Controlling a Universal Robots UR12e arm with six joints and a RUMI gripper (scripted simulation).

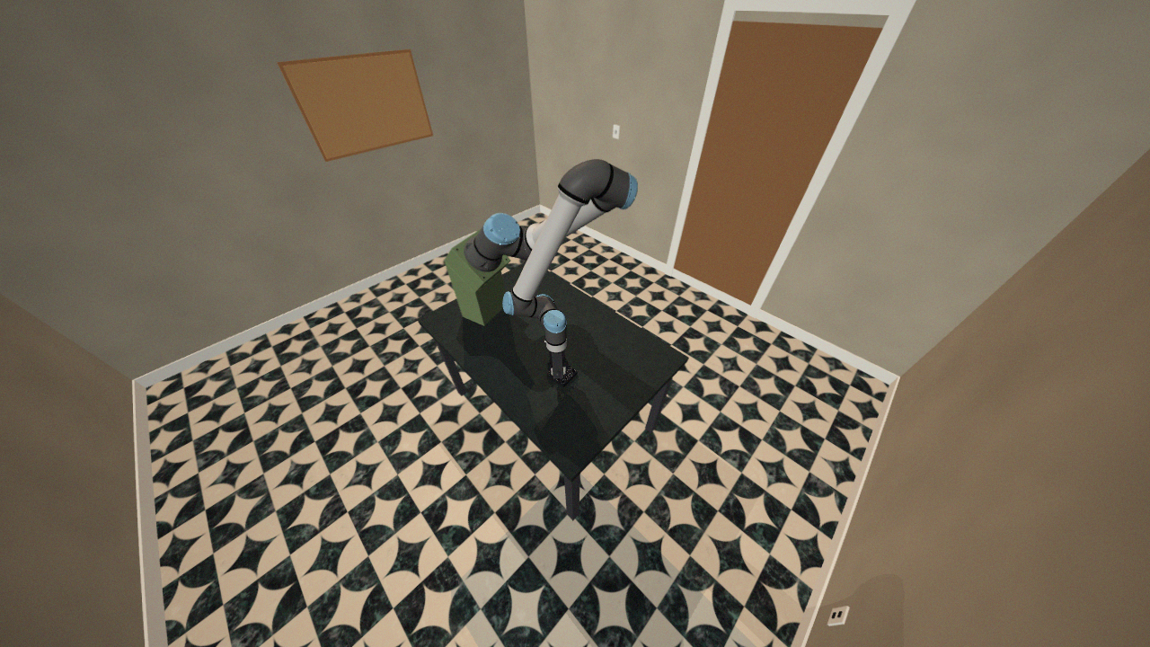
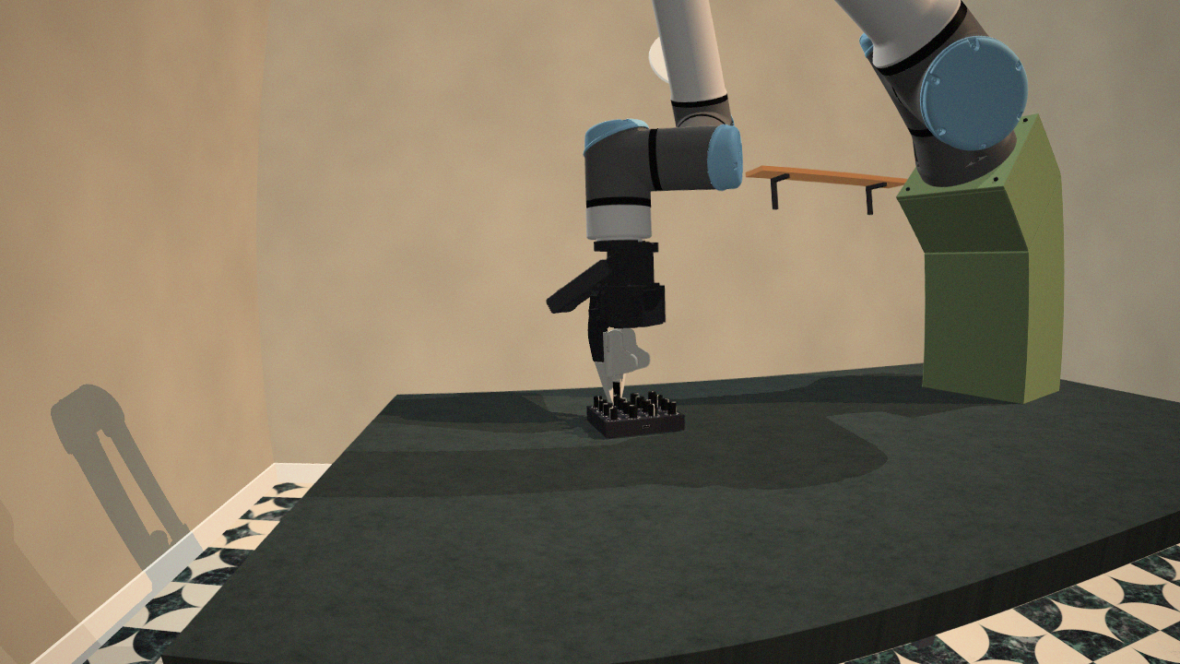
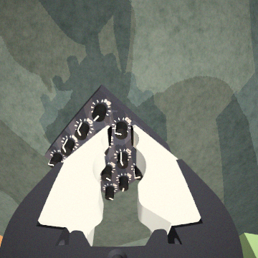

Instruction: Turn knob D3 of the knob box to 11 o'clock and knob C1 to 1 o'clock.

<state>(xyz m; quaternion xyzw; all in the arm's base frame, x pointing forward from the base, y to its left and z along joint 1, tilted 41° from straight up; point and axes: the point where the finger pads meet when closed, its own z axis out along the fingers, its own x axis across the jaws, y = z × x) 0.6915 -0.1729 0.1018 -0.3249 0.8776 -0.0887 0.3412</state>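
The small black knob box point(image 1: 569, 376) point(image 2: 639, 425) point(image 3: 102, 92) sits on the dark table point(image 1: 627, 354) point(image 2: 577, 537), its socket facing the exterior camera. Several black knobs with white pointers stand on it in rows. My gripper point(image 1: 557, 370) point(image 2: 614, 394) point(image 3: 121, 127) points straight down over the box's far left part. Its white fingers stand a narrow gap apart on either side of one knob point(image 3: 121, 129), in the second line from the box's edge. Their tips reach about the height of the knob tops. I see no squeeze on the knob. The fingers hide some knobs.
The arm's green pedestal point(image 1: 474, 289) point(image 2: 982, 314) stands at the back of the table. A wooden wall shelf point(image 2: 825, 175) hangs behind the arm. The table edge runs near the front in the exterior view.
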